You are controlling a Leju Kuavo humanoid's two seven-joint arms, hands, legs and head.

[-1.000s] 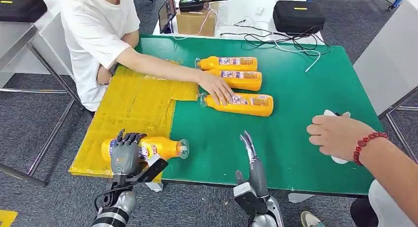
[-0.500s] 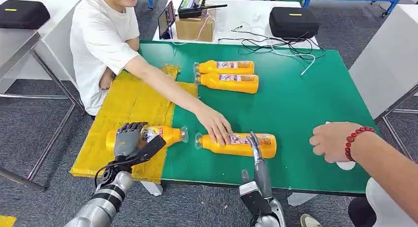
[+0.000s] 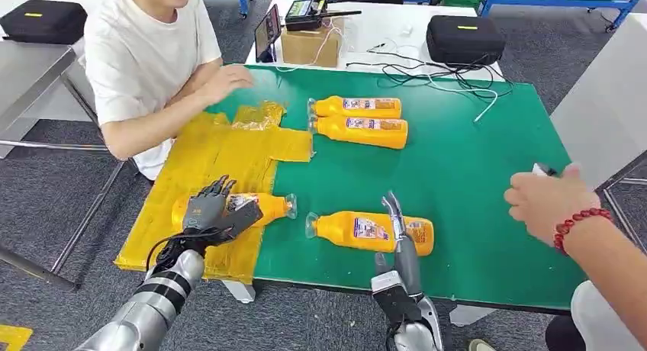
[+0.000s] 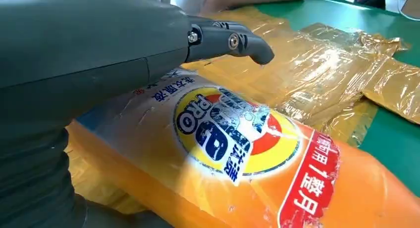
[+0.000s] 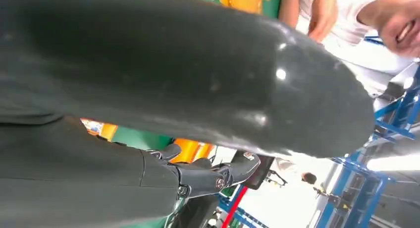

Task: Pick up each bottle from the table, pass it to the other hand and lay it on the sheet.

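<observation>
- L hand, fingers spread, sits on top of a bottle lying on the yellow sheet.
- Next bottle lies sideways on the green table, just right of the sheet.
- R hand, fingers straight and holding nothing, is nearest, right at it.

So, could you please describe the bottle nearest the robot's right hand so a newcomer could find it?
On the green table, look along the near edge. An orange bottle lies on its side on bare green just in front of the right hand. Unlike the bottle on the yellow sheet or the far pair, it lies alone.
</observation>
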